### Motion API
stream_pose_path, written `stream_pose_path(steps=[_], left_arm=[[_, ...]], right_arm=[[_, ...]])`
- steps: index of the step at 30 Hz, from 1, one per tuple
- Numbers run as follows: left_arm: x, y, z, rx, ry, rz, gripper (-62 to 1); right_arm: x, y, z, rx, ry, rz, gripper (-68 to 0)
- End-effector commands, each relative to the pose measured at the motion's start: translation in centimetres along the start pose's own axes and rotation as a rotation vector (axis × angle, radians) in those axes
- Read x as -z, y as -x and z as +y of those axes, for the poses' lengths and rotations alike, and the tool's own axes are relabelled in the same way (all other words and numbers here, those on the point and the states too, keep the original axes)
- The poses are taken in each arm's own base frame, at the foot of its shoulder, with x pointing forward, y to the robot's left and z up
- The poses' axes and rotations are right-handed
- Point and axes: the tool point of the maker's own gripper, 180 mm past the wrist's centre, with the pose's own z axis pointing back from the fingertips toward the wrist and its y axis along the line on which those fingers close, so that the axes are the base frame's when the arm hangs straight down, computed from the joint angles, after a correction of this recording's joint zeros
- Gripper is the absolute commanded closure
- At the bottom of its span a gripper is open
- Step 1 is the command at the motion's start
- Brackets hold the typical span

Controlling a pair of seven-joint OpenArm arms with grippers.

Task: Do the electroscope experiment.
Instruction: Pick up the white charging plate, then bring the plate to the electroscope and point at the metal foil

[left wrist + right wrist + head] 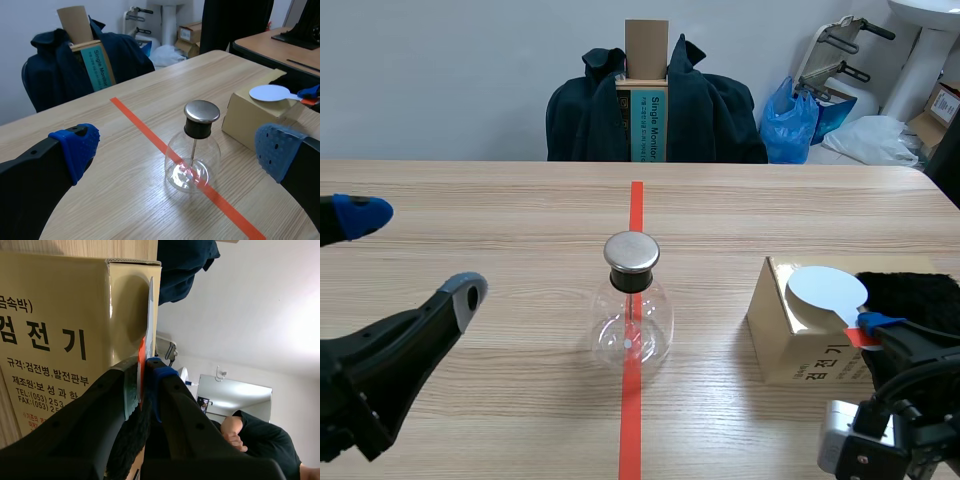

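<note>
Our left gripper [178,148] stands wide open, its two thick black fingers spread far apart, each tipped with a soft blue dotted pad [80,145]. It holds nothing and hangs low over the desk [470,190], a pale wood-grain top. Ahead of it, framed between the spread fingers but apart from both, stands the flask [631,328]. It is a round-bellied bulb of clear glass with a narrow neck, a black stopper [629,279] and a smooth round metal cap [631,251]. A thin metal rod [192,150] runs down from the stopper into the bulb. The flask sits upright on the orange-red tape line [636,205] at the middle of the desk.

Our right gripper [145,380] is closed on the paddle [827,290], pinching its orange-red handle [863,338] between the pads. The paddle's flat white disc, thin and round, lies over the top of the box [775,325], a tan cardboard carton with black Korean print on its side. In the right wrist view we see the disc edge-on against the box's top face. On top of the box, on its right, lies a black fuzzy cloth [915,295]. The flask stands well apart from the right gripper, to the box's left.

Beyond the desk, a dark jacket [580,120] hangs over a chair.
</note>
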Motion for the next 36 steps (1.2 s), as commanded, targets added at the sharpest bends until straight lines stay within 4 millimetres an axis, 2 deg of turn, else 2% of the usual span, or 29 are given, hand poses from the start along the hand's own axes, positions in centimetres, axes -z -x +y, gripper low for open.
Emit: stream_pose_path(steps=[1, 3, 7, 11, 17, 24, 29, 32, 36], left_arm=[[0.2, -0.5, -0.3, 0.013, 0.011, -0.009, -60.6], [0.2, 0.0, -0.4, 0.034, 0.017, 0.024, -50.4], [0.1, 1.3, -0.5, 0.081, 0.038, 0.096, -31.2], [-0.1, 2.7, -0.4, 0.132, 0.073, 0.183, -3.2], [0.2, 4.2, 1.9, 0.173, 0.107, 0.242, -3.0], [0.2, 6.3, 5.2, 0.124, 0.144, 0.237, -3.0], [0.2, 8.6, 6.8, 0.063, 0.162, 0.235, -3.0], [0.7, 10.1, 6.9, 0.030, 0.177, 0.224, -3.0], [2.2, 11.6, 5.4, -0.008, 0.243, 0.200, -3.0]], right_arm=[[-0.2, 0.2, -0.3, -0.006, 0.011, -0.002, -0.8], [-0.5, 0.3, -0.4, -0.010, 0.012, -0.001, -0.8], [-1.6, 0.4, -1.8, -0.027, 0.090, -0.024, -0.8], [-3.2, 0.4, -3.4, -0.043, 0.163, -0.037, -0.8], [-5.6, 1.0, -6.1, -0.047, 0.258, -0.025, -0.8], [-7.1, 2.6, -8.1, 0.008, 0.293, 0.033, -0.8], [-8.0, 4.1, -10.3, 0.029, 0.344, 0.084, -0.8], [-8.2, 5.1, -11.8, 0.030, 0.384, 0.112, -0.8], [-8.5, 6.2, -13.3, 0.027, 0.428, 0.141, -0.8]])
